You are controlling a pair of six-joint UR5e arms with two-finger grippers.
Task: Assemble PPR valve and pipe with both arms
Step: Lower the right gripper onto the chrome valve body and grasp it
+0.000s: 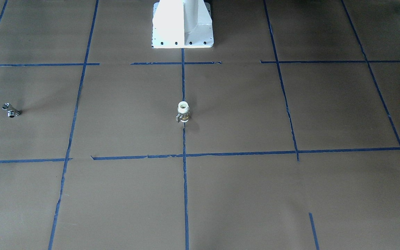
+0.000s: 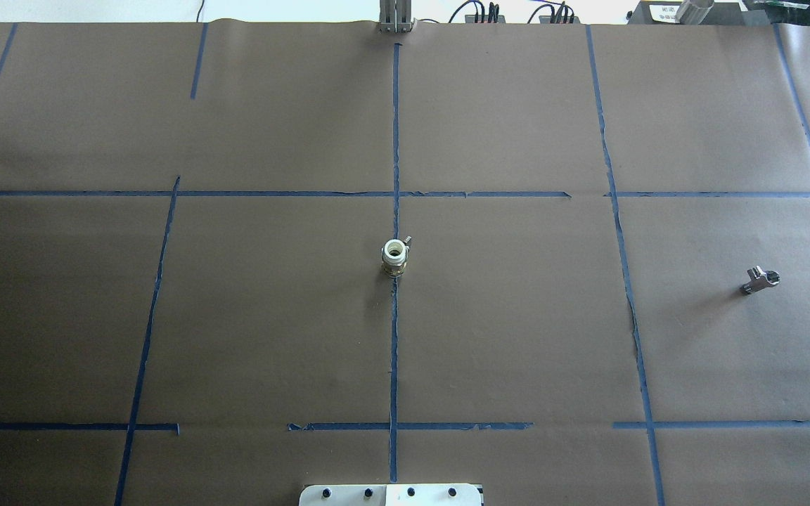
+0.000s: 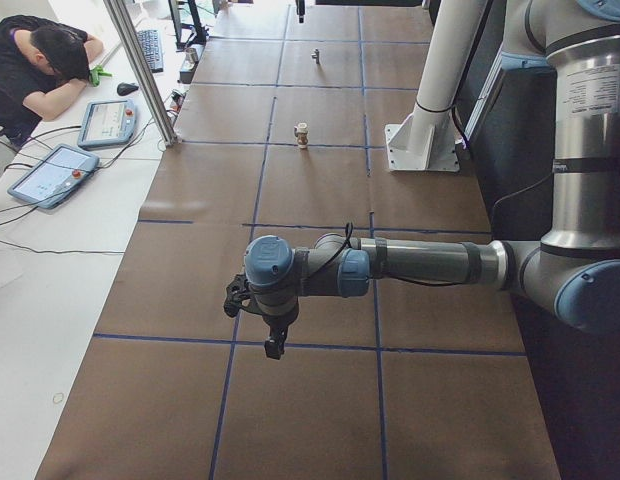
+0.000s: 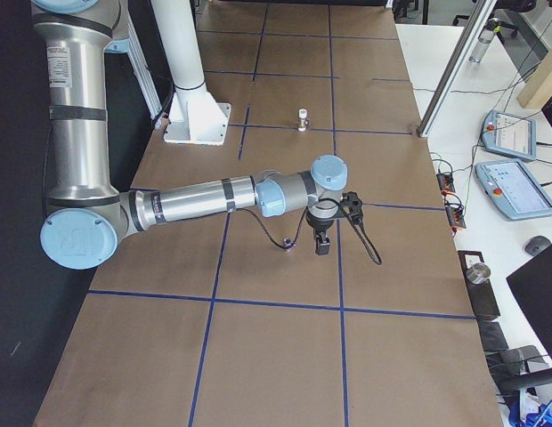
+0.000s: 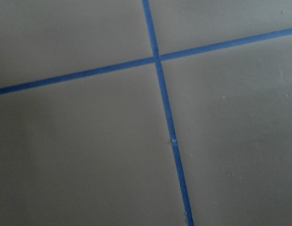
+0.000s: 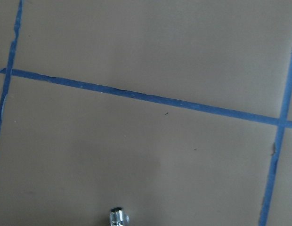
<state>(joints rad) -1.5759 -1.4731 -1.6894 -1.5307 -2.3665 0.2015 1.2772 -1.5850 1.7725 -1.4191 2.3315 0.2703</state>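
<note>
Jaws on both sides go unread. The left gripper [image 3: 275, 345] and the right gripper [image 4: 320, 245] show properly only in the side views, hanging fingers-down over the paper [image 2: 271, 316], so I cannot tell whether either is open or closed. Neither appears to hold anything.

Out from the right gripper, the pipe [image 2: 759, 280] fitting lies on its side near the table's right end. It only clips the bottom edge of the right wrist view, so it sits off-centre for a straight descent. A small, shiny, branched fitting pinched off-centre would likely twist or squirt out.

Well apart from it, the PPR valve [image 2: 394, 256] stands upright on the central tape line [image 2: 394, 351], open white end up and lever to one side. A sideways brush from the left gripper could topple it and send it rolling. Any tilt in either grasp risks cross-threading at the join.
</note>
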